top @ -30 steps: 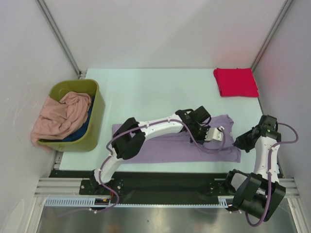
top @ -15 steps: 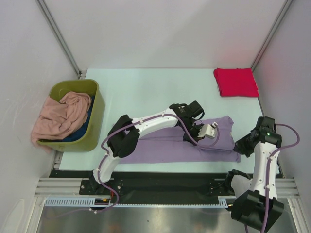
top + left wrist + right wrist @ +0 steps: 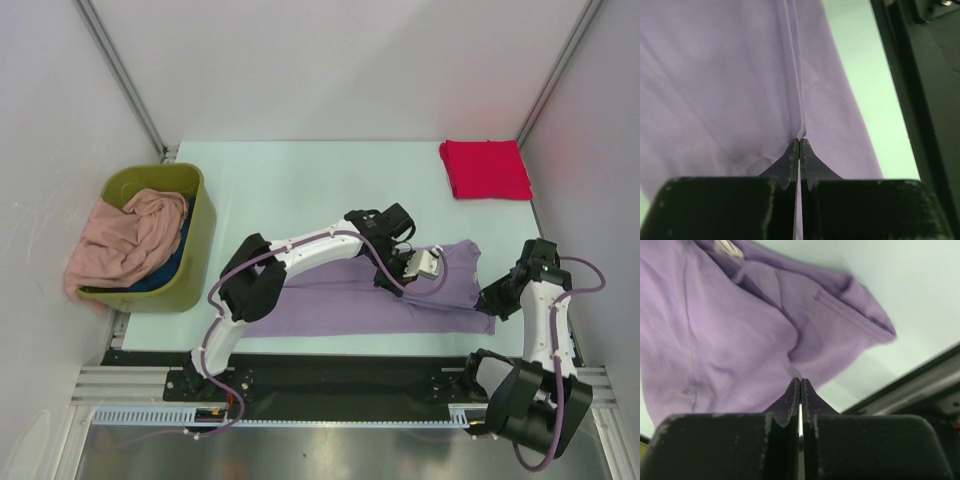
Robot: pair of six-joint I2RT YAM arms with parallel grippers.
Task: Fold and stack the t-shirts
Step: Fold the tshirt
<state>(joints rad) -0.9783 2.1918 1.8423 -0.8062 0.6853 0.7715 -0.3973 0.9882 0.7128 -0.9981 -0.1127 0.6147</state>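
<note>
Shirt in work: lavender t-shirt (image 3: 330, 305), spread on the table (image 3: 300, 190) along its near edge, long axis left-right. Left gripper (image 3: 425, 263) sits over the shirt's right-centre, fingers pressed together; in the wrist view a ridge of cloth runs straight into the tips, so I judge it is pinching a fold. Right gripper (image 3: 497, 298) is at the near right corner, fingers likewise closed with fabric bunched at the tips, so probably pinching the edge. Both grips lie on the right half and the free cloth extends leftward.

Hidden: the left arm covers the shirt's middle, collar and sleeves are hard to make out, and the depth of cloth between the fingers is unseen.

Folded red t-shirt (image 3: 486, 168) is far right, well apart. Salmon-pink t-shirt (image 3: 125, 240) is heaped in the olive bin (image 3: 200, 230), over a mostly hidden dark blue t-shirt (image 3: 160, 275).
</note>
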